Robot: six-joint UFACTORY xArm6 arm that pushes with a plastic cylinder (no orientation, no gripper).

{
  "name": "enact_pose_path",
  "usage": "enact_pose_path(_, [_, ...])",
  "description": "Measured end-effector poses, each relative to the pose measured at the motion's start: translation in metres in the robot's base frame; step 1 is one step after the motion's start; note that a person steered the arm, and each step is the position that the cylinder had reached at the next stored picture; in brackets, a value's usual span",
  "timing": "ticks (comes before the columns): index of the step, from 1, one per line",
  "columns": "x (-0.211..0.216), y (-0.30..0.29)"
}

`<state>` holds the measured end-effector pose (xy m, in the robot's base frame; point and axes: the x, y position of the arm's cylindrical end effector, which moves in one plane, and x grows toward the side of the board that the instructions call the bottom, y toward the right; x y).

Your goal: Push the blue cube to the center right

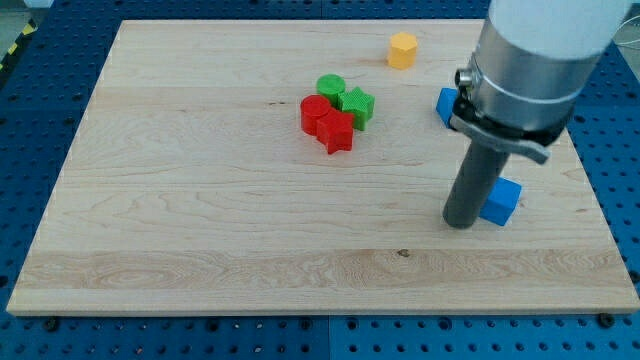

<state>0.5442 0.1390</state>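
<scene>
The blue cube [502, 201] lies on the wooden board [200, 200] at the view's right, a little below the middle height. My tip [461, 224] rests on the board right against the cube's left side. The dark rod and the grey arm body above it hide part of the cube. A second blue block [446, 105] shows partly behind the arm body, above the cube; its shape is unclear.
A yellow hexagonal block [402, 49] sits near the top edge. Near the centre is a tight cluster: a green cylinder [330, 86], a green star [357, 105], a red cylinder [314, 112] and a red star [337, 132].
</scene>
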Motion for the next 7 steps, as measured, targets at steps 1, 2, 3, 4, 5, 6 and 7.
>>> enact_pose_path(1, [0.009, 0.011])
enact_pose_path(2, [-0.008, 0.025])
enact_pose_path(3, [-0.042, 0.032])
enact_pose_path(4, [-0.053, 0.038])
enact_pose_path(5, [-0.043, 0.042])
enact_pose_path(6, [-0.038, 0.064])
enact_pose_path(7, [-0.051, 0.085])
